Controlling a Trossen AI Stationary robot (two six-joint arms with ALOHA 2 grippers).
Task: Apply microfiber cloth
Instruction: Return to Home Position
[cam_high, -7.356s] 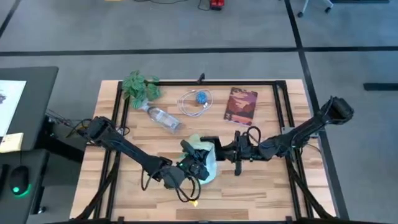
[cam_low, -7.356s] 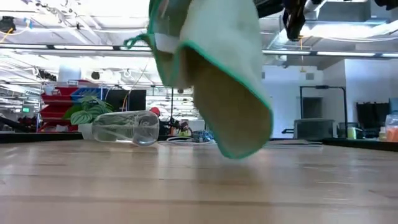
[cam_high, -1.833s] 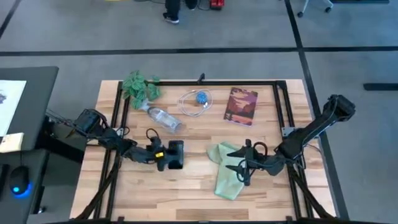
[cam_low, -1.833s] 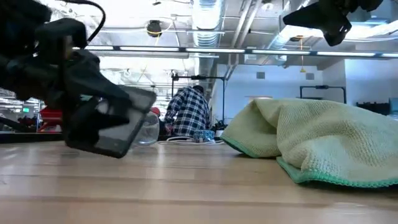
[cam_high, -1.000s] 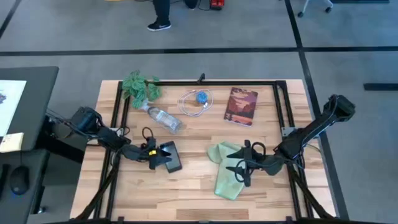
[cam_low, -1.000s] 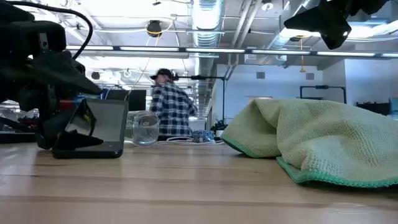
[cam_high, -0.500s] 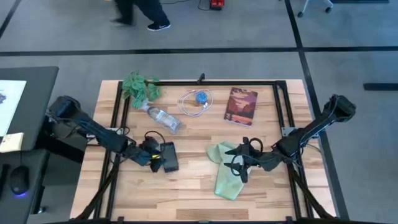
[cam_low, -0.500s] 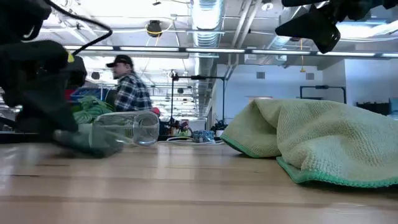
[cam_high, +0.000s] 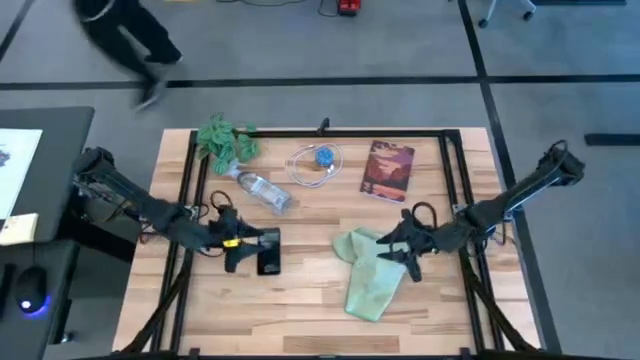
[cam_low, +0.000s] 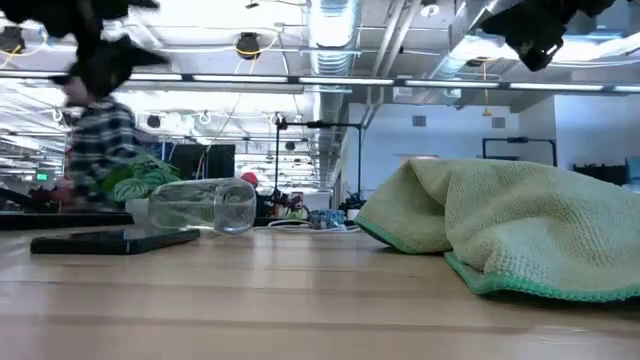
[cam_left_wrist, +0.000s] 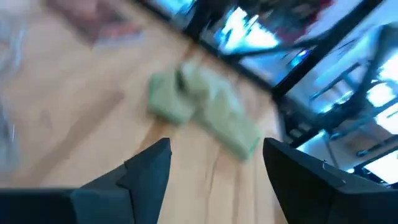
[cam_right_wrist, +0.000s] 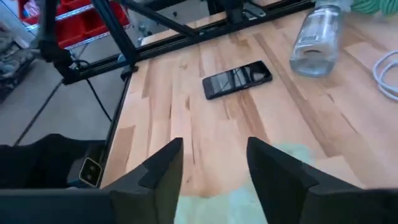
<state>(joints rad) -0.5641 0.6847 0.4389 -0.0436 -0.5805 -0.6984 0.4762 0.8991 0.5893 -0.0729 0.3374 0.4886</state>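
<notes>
A: So, where's the cloth (cam_high: 365, 275)?
B: Crumpled on the table (cam_high: 310, 310), lower centre-right of the high view. Nothing grips it.
A: And the right gripper (cam_high: 400, 250)?
B: Over the cloth's upper right edge, raised clear of it, fingers spread, empty.
A: The left gripper (cam_high: 232, 250)?
B: Centre-left, fingers spread, empty, just left of the phone (cam_high: 268, 252).
A: Phone?
B: Flat on the wood, apart from the cloth. The bottle (cam_high: 262, 190) lies above it in frame.

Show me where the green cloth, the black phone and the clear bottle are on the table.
microfiber cloth (cam_high: 366, 288): high view, lower half of the crumpled fabric.
black phone (cam_high: 268, 253): high view, middle of its flat face.
clear bottle (cam_high: 262, 190): high view, middle of its body, lying on its side.
</notes>
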